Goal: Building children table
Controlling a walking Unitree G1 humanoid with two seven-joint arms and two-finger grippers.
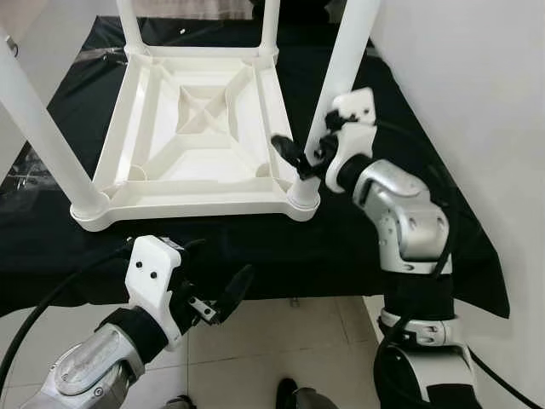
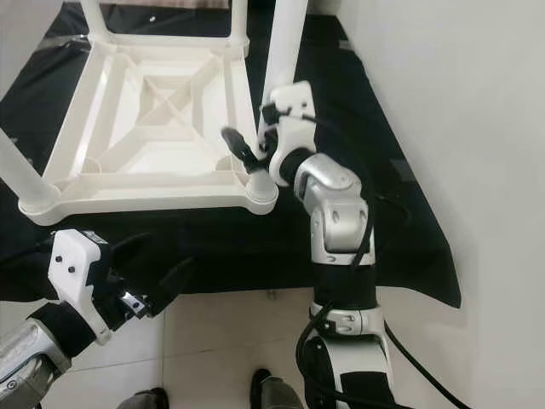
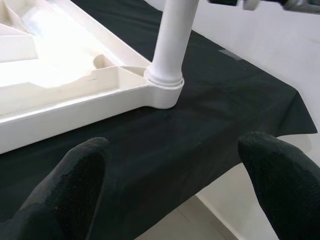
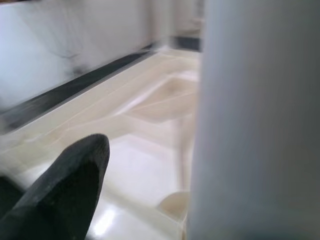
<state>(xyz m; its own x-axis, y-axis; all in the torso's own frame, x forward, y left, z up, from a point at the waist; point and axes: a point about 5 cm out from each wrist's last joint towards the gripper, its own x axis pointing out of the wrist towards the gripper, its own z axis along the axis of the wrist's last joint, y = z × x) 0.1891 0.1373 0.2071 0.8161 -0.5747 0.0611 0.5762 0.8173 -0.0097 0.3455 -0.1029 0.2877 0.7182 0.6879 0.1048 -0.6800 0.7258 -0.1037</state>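
The white plastic children's table (image 1: 204, 111) lies upside down on a black cloth (image 1: 341, 247), with a white leg standing in each corner. My right gripper (image 1: 304, 158) is open low around the near right leg (image 1: 336, 77), just above its socket (image 1: 303, 198). One finger (image 4: 65, 190) stands clear of the leg (image 4: 255, 125); the other is hidden behind it. My left gripper (image 1: 217, 273) hangs open and empty in front of the cloth's near edge, a little higher than the tabletop. It faces that same leg (image 3: 170, 45).
The near left leg (image 1: 43, 128) slants up at the left. A white wall (image 1: 477, 102) runs close along the right side. Tiled floor (image 1: 281, 341) lies below the cloth's front edge, where a person's feet (image 1: 294, 396) stand.
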